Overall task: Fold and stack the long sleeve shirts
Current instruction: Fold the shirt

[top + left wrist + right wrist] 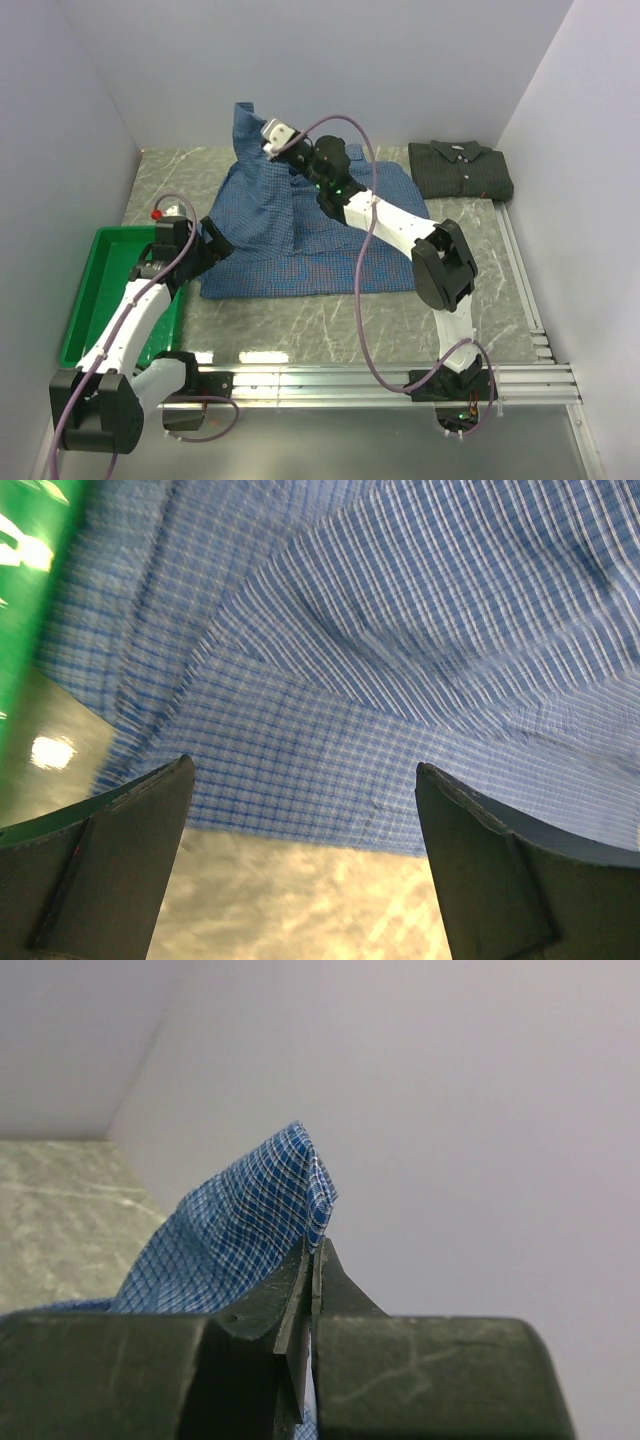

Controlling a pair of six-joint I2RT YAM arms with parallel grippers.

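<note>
The left gripper (208, 243) stands with its jaws wide apart and nothing between them. It is poised at the near left edge of the blue checked shirt (290, 245), just beside the green tray (85, 290). That shirt lies spread over the middle of the table, but one part of it, perhaps a sleeve or shoulder, is lifted toward the back wall by the right gripper (266, 138), whose fingers are pinched tight on the cloth. Further right, the dark shirt (460, 168) rests in the far right corner as a neat folded rectangle, collar up. By my judgement one shirt is done, the blue one is mid-fold, and the stacking remains. The surface is a grey-green marbled tabletop (330, 325) with aluminium rails (380, 380) along its near and right edges, closed in by plain pale walls (350, 60).
</note>
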